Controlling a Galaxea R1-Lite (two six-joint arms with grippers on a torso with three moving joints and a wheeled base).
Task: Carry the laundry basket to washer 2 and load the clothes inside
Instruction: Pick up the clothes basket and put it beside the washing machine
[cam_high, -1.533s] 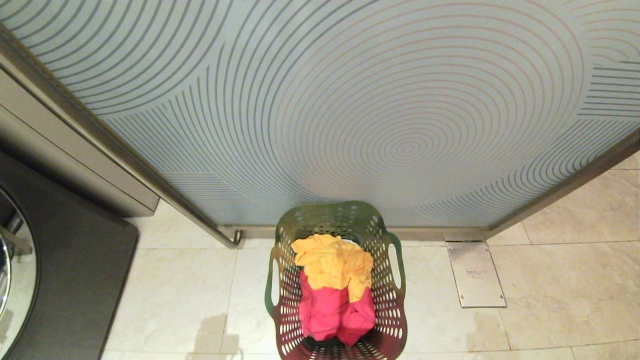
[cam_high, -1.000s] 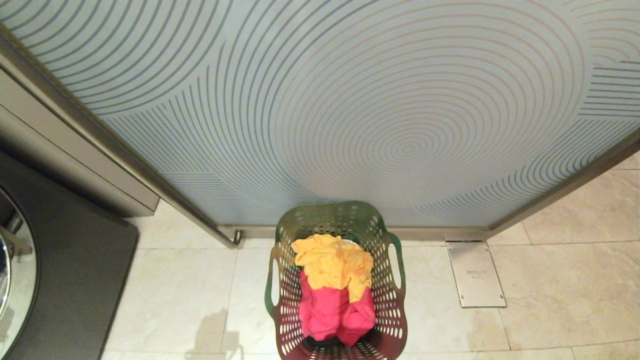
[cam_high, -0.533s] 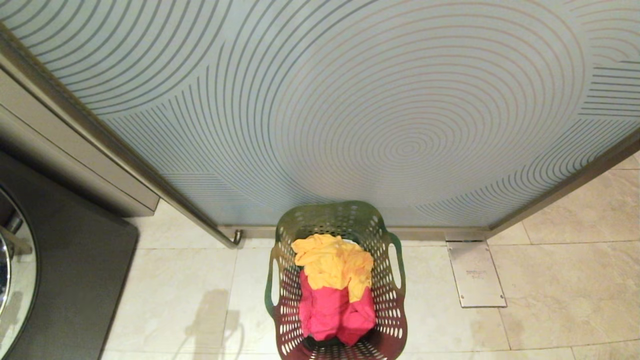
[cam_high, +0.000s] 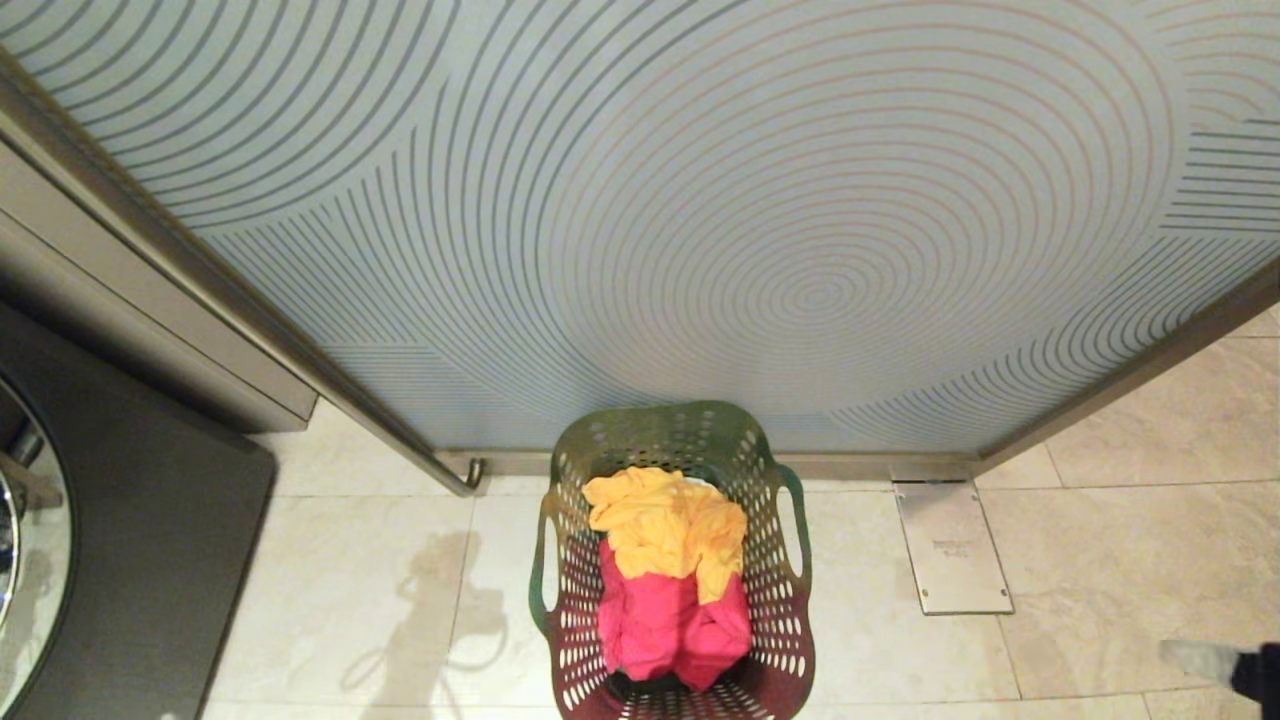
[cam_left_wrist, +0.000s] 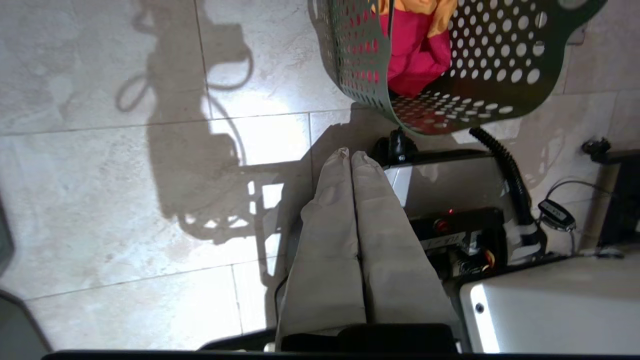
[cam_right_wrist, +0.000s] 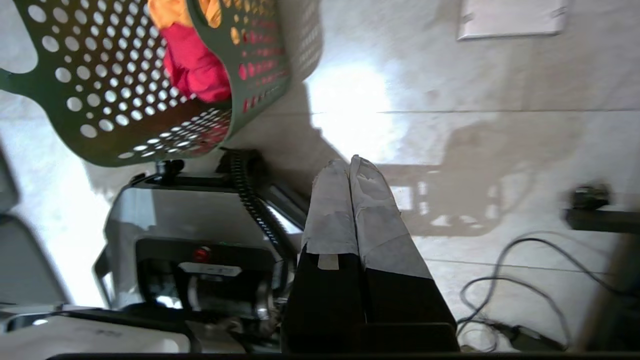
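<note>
Sitting on the tiled floor (cam_high: 350, 560) is the basket (cam_high: 780, 600), right against the frosted glass door (cam_high: 700, 220), with the clothes (cam_high: 670, 570) piled inside, yellow over pink. From above, only a sliver of the right claw (cam_high: 1200, 658) peeks in at the lower right corner; a dark washer (cam_high: 150, 540) sits far left. The wrist cameras show more: the left claw (cam_left_wrist: 351, 155) and right claw are both pressed shut, empty, hanging over the robot's base (cam_right_wrist: 200, 220), just short of the basket's near wall. Cables (cam_right_wrist: 525, 285) trail across the floor.

clothes (cam_high: 668, 575) in laundry basket (cam_high: 781, 620); basket before glass door (cam_high: 700, 220) | washer (cam_high: 130, 560) left
</note>
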